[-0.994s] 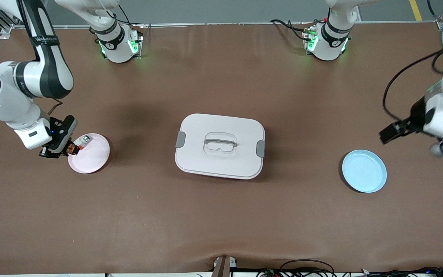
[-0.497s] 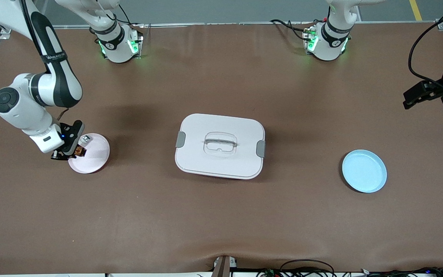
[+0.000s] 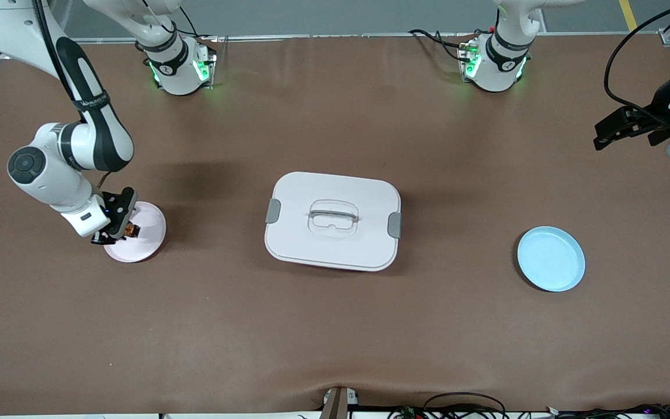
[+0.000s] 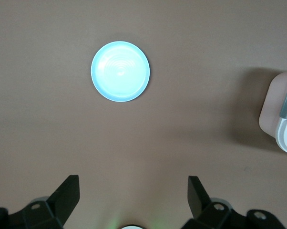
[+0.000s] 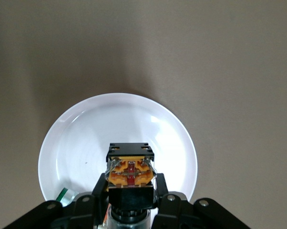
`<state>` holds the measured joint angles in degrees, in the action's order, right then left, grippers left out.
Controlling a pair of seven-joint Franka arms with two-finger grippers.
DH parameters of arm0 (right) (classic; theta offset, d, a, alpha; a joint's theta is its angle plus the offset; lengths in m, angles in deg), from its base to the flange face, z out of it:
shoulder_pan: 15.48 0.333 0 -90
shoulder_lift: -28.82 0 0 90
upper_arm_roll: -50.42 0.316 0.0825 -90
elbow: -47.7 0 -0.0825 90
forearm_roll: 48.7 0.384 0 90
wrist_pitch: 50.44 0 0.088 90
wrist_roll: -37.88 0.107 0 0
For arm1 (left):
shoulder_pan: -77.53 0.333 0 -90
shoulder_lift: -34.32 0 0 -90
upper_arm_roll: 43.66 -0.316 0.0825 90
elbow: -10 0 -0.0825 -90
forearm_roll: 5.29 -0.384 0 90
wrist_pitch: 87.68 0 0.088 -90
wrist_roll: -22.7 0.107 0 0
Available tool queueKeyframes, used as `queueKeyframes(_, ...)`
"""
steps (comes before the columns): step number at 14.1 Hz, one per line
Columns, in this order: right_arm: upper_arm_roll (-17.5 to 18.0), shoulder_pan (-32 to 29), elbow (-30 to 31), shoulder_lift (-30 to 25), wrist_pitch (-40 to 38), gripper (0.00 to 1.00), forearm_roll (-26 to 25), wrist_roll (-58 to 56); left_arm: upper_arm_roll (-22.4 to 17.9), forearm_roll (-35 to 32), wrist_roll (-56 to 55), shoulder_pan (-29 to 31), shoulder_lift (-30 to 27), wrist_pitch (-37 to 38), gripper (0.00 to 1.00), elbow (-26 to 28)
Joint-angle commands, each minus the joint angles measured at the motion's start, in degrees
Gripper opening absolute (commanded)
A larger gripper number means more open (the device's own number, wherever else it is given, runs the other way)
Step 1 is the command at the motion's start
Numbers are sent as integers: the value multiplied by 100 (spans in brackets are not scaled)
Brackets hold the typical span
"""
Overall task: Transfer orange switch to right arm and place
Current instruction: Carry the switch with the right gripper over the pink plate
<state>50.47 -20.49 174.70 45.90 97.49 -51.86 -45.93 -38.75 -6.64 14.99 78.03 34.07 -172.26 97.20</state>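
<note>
- The right gripper (image 3: 118, 230) hangs over the pink plate (image 3: 148, 238), toward the right arm's end of the table from the white lidded box (image 3: 332, 220); its fingers are clamped on the orange switch (image 5: 130, 167), which sits above the plate's middle in the right wrist view; I judge the hand-over done and the lowering onto the plate as the step in hand, since the switch is held over the dish
- A small whitish piece (image 5: 65, 194) shows at the plate's rim in the right wrist view, partly hidden by the gripper; whether the switch would touch it I cannot tell
- The box lies shut in the table's middle, between the two plates, apart from both
- The blue plate (image 3: 551, 258) rests toward the left arm's end from the box, nothing on it
- The left gripper (image 3: 626, 126) waits up in the air, past the blue plate from the box, its fingers (image 4: 67, 193) spread wide and holding nothing; drawn off like this it leaves the right arm room
</note>
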Motion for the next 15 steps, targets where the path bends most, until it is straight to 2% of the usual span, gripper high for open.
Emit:
queueKeyframes(1, 56, -70, 89, 154, 253, 0, -88, -65, -113, 91, 94, -76, -150, -14, 100, 104)
queueKeyframes(7, 65, -26, 115, 515, 561, 0, -79, -74, -96, 73, 59, -68, -142, -269, 100, 165)
queueKeyframes(12, 65, -52, 124, 551, 570, 1, -79, -74, -104, 73, 15, -68, -133, -454, 100, 174)
queueKeyframes(13, 65, -52, 124, 568, 579, 9, -79, -65, -104, 73, 24, -50, -115, -454, 100, 157)
queueKeyframes(15, 65, -44, 124, 577, 570, 32, -79, -65, -96, 65, 24, -41, -80, -454, 100, 148)
